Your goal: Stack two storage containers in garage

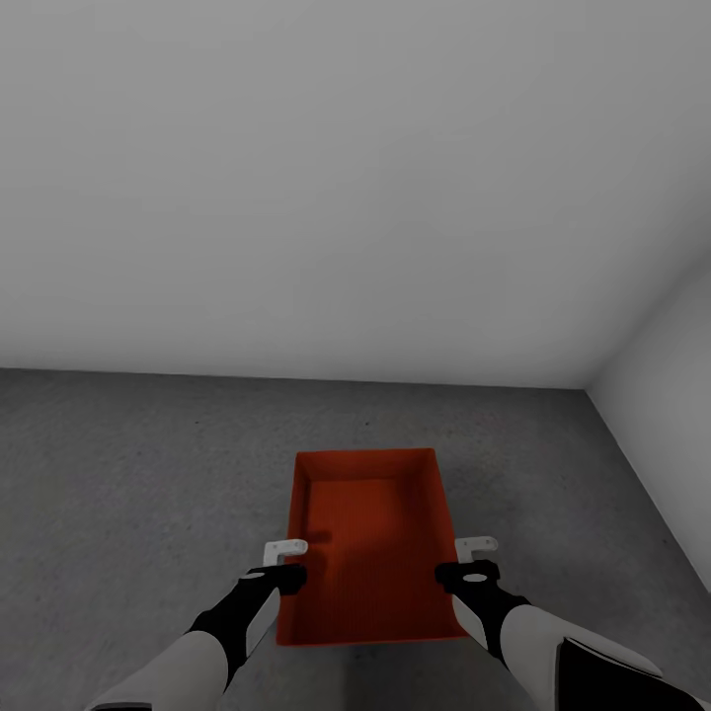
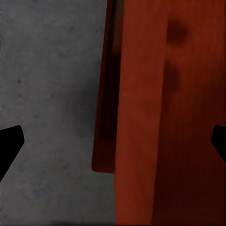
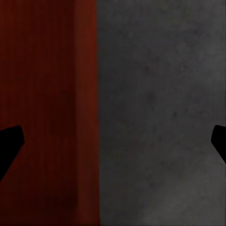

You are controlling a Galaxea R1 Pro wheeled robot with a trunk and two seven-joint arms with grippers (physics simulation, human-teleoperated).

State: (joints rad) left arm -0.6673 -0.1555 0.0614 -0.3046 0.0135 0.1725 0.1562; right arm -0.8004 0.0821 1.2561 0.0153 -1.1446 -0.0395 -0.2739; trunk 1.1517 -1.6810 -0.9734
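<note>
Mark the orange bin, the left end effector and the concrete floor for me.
orange bin (image 1: 365, 533), head view, inner bottom.
left end effector (image 1: 285, 549), head view, fingertips at the bin's left wall.
concrete floor (image 1: 128, 474), head view, bare patch left of the bin.

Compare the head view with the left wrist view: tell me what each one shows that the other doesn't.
Head view alone: the grey-white walls, the right gripper, and the container's whole open top, between both grippers. Left wrist view alone: a close look down the container's outer side wall, with the left gripper's dark fingertips spread wide at the picture's edges. Both: the orange-red container, the concrete floor and the left gripper.
</note>
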